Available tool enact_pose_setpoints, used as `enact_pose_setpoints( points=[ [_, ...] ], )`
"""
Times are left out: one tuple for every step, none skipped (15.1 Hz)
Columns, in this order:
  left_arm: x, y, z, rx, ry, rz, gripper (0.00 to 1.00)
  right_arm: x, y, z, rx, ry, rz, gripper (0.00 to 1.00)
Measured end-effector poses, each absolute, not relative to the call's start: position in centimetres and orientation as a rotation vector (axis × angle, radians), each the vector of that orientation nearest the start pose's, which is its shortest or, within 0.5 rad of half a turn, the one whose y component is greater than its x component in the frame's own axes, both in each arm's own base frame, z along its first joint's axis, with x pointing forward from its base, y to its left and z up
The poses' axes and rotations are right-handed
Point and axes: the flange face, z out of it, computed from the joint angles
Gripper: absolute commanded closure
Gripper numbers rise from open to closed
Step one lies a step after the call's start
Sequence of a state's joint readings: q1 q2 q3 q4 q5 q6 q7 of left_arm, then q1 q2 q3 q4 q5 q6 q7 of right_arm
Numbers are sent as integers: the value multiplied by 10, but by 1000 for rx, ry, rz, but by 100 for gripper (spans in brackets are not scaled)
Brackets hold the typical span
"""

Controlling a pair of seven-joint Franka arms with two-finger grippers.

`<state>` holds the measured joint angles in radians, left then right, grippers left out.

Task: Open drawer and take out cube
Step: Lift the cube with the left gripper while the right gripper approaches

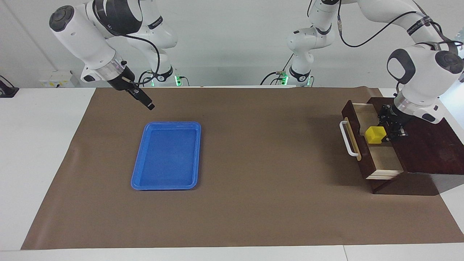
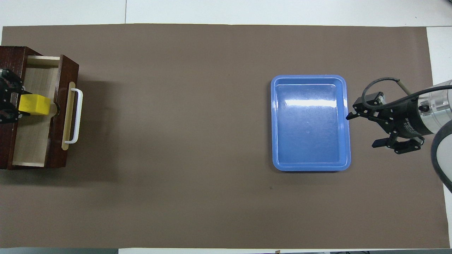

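With the drawer (image 1: 366, 145) already out, I have the left hand (image 1: 387, 131) clamped on the cube (image 1: 374, 134) just above the drawer; next I lift it clear, while farther off the right hand (image 2: 362, 129) hangs wide beside the tray (image 2: 348, 141).

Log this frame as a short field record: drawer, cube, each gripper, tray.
drawer: pulled open, at the left arm's end of the table
cube: yellow, lifted over the open drawer
left gripper: shut on the cube, over the drawer
right gripper: open, empty, in the air beside the tray
tray: blue, nothing in it, on the brown mat
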<state>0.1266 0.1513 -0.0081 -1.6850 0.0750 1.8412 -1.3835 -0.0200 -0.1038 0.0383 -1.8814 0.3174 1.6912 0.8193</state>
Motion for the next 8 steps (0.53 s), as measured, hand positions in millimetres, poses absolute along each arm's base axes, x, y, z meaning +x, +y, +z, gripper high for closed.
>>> enact_pose_setpoints(
  points=[
    [606,77,520,-2276,-2083,-69,100,524,48,543,-2570,1251,310,0],
    [606,74,533,-2278,-2078,-63,100,528,60,537,-2523,1306,324,0],
    [605,68,543,-2286,-2070,-50,100,533,73,530,-2482,1349,339,0],
    [605,57,552,-2303,-2057,-33,100,538,88,521,-2440,1389,357,0],
    [604,43,558,-2314,-2043,-15,100,543,102,512,-2398,1425,380,0],
    [604,26,560,-2313,-2040,-1,100,547,116,503,-2353,1457,406,0],
    [604,5,561,-2303,-2049,5,100,551,128,494,-2310,1492,436,0],
    [603,-17,561,-2290,-2062,9,100,554,140,486,-2270,1524,464,0]
  ],
)
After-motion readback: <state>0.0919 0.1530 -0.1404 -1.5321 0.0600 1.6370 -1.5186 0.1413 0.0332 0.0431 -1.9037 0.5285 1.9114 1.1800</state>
